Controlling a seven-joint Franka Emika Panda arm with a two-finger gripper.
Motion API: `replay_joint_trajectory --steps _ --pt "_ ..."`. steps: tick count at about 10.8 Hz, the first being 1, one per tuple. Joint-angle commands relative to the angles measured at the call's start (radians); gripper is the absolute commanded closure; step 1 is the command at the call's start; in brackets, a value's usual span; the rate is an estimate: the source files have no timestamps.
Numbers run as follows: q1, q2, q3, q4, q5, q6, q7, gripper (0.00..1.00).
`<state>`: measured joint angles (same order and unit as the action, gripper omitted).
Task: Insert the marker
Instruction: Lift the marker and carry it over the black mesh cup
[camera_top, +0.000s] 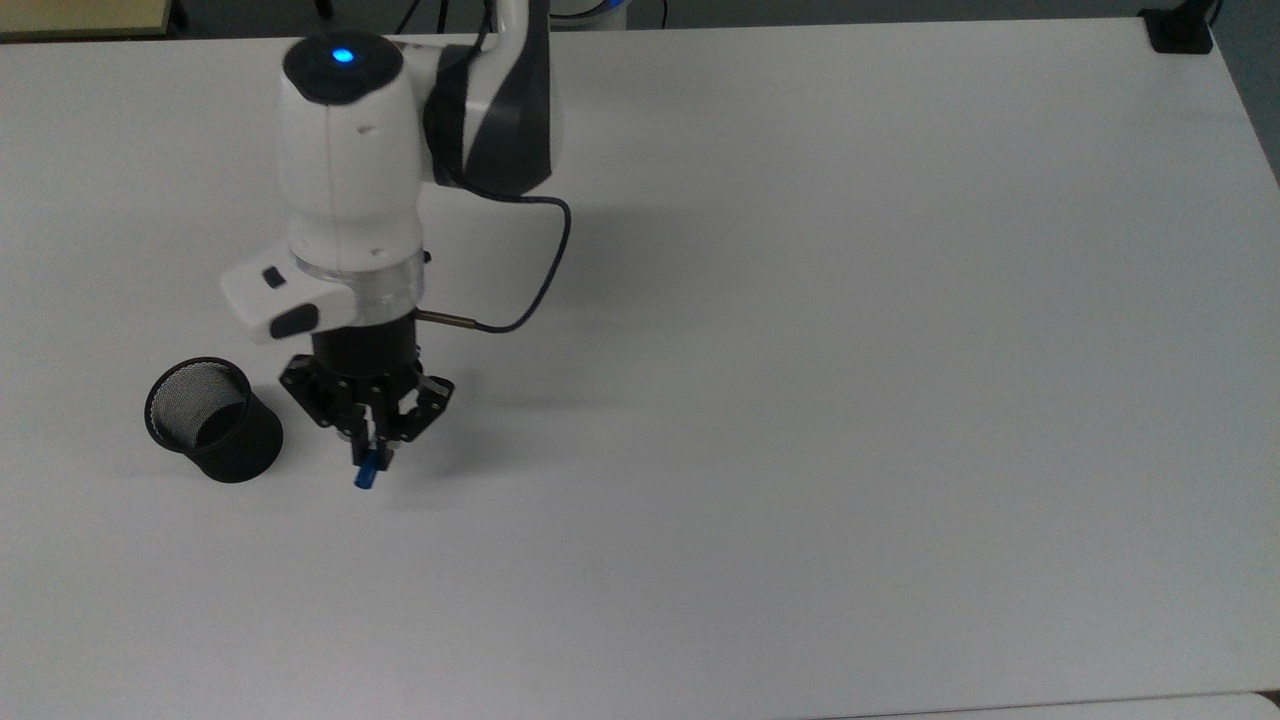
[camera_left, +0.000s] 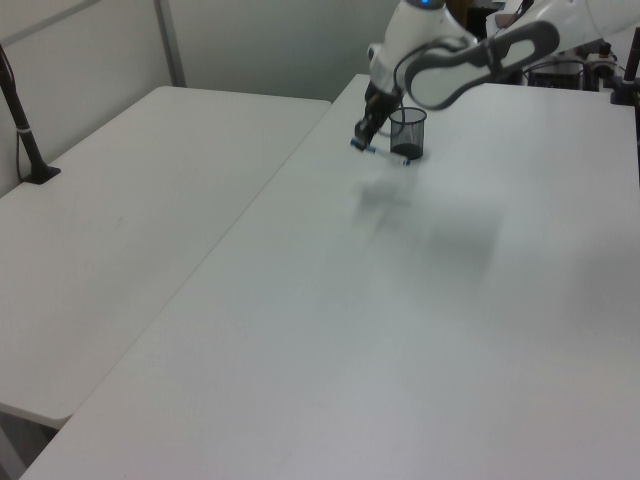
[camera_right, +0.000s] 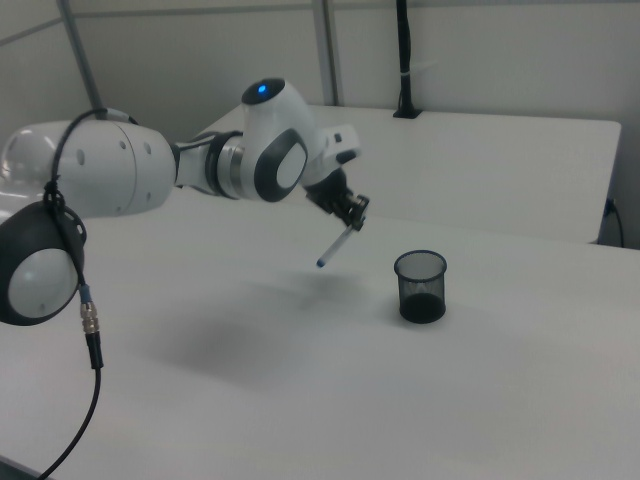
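Above the white table (camera_top: 800, 400), the gripper (camera_right: 352, 218) is clamped on the marker (camera_right: 333, 246), which hangs tilted in the air with its blue end lowest, near the black mesh cup (camera_right: 421, 286) but apart from it, on the right view's left. Being slanted, the marker could catch the cup's rim and tip it unless brought upright over the mouth
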<state>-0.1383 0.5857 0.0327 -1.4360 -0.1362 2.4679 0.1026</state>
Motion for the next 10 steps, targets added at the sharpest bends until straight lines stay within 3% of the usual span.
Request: replay_joint_trajectory --steps 1,5,10 --pt "-0.07 -0.099 -0.005 -0.032 -0.01 0.019 0.02 0.88" --pt "-0.136 -0.107 -0.048 -0.053 -0.01 0.291 0.02 0.88" --pt "-0.184 -0.087 -0.053 -0.155 -0.014 0.54 -0.006 0.88"
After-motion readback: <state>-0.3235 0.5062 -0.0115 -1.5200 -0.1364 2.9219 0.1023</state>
